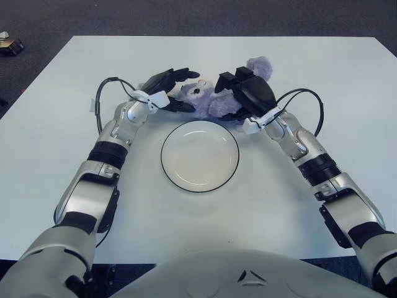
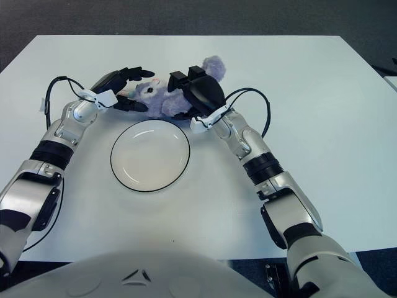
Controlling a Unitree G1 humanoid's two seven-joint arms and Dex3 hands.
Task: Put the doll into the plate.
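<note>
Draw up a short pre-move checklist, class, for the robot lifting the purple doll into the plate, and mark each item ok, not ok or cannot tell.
1. Doll sits between both hands, beyond the plate: ok.
2. Left hand is at the doll's head end, fingers curled around it: ok.
3. Right hand covers the doll's body from the other side: ok.
4. Grip is firm enough to lift: cannot tell; contact under the hands is hidden.
5. Plate holds nothing and lies just nearer the robot than the doll: ok.
6. Doll already in the plate: not ok; it lies on the white table.
</note>
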